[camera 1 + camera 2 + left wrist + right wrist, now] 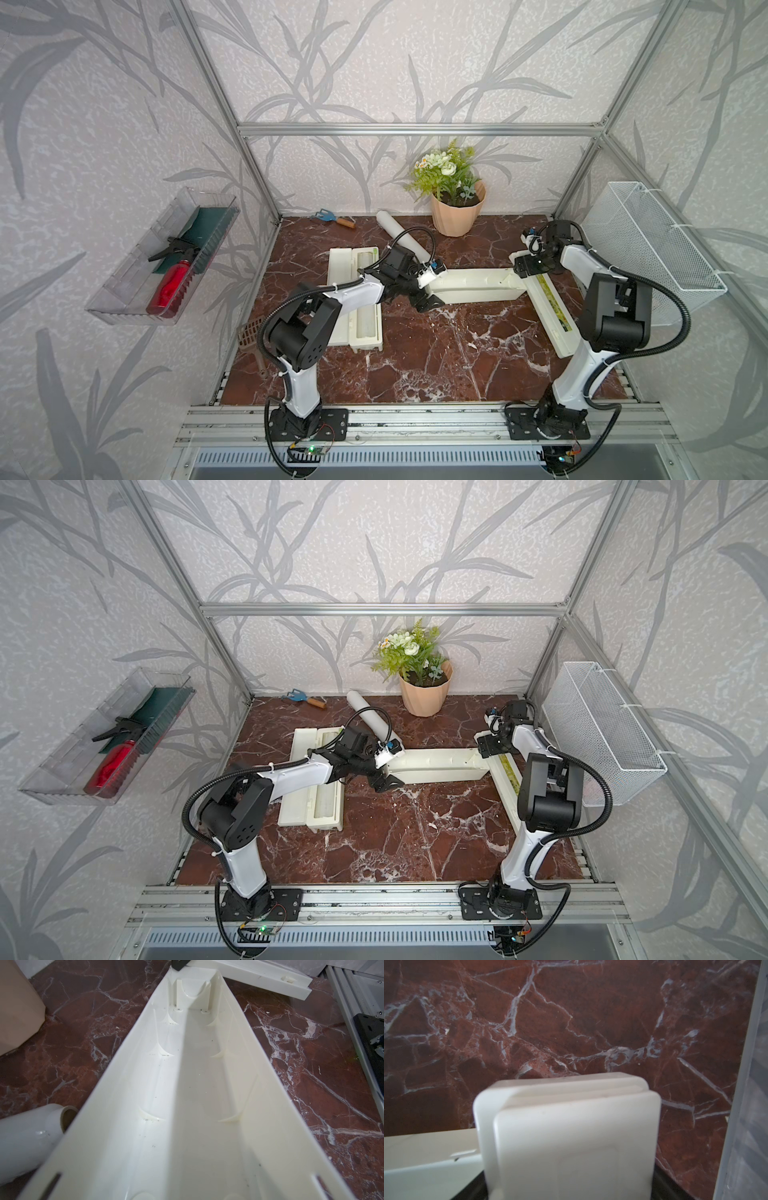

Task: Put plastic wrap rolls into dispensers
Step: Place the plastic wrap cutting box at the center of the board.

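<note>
One open dispenser [341, 270] lies at the left with a plastic wrap roll [365, 332] in its trough. A loose roll [397, 232] [31, 1136] lies behind it, pointing at the back wall. The second dispenser is open: its empty trough [473, 284] [197, 1084] crosses the middle, and its lid [550, 309] with the yellow-green strip runs along the right. My left gripper [428, 296] [187, 1188] spans the trough's left end, jaws wide against its walls. At the far right corner my right gripper [524, 266] [571, 1178] clasps that dispenser's end cap [571, 1126].
A flower pot [455, 212] stands at the back, close to the loose roll. A small garden tool [332, 218] lies back left, and a brown scoop [251, 332] sits by the left edge. A wire basket [652, 245] hangs on the right wall and a clear bin [124, 291] on the left wall.
</note>
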`<state>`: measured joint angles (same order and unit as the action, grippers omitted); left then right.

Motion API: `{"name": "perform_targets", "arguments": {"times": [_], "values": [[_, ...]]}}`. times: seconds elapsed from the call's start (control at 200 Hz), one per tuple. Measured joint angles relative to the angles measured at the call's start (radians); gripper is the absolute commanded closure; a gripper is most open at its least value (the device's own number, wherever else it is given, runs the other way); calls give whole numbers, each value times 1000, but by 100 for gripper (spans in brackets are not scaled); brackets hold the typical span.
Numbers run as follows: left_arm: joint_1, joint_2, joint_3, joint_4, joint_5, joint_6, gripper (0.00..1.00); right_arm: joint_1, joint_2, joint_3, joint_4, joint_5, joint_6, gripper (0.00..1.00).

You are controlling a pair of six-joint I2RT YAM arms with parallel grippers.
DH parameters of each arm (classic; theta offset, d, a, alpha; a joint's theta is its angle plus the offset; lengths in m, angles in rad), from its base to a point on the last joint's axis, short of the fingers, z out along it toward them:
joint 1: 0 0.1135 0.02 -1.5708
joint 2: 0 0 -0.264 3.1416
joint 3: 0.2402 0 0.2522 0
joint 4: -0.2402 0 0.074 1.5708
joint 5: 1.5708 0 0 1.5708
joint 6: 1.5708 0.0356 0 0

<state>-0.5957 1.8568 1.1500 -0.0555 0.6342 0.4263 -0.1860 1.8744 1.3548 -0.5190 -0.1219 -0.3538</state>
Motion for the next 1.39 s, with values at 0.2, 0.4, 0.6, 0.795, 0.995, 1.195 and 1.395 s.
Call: {"name": "perform_targets", "arguments": {"times": [0.2, 0.4, 0.6, 0.795, 0.995, 1.195, 1.395], "values": [[3, 32, 0, -105, -12, -36, 100, -12, -29, -5, -48, 3, 7, 50], [12, 47, 0, -169, -35, -100, 100, -77, -36, -5, -34, 62, 55, 50], [15, 58, 11, -193, -68, -116, 100, -95, 0, 17, -29, 62, 69, 50], [6, 84, 68, -238, -87, -116, 72, -84, 152, 68, -37, 43, 72, 43], [-2, 97, 87, -260, -112, -116, 47, -80, 161, 69, -30, 16, 76, 24], [-11, 97, 87, -272, -132, -116, 17, -81, 139, 50, -30, -23, 90, 1], [-18, 95, 86, -309, -186, -132, 1, -65, 28, 11, -26, -73, 120, 1]]}}
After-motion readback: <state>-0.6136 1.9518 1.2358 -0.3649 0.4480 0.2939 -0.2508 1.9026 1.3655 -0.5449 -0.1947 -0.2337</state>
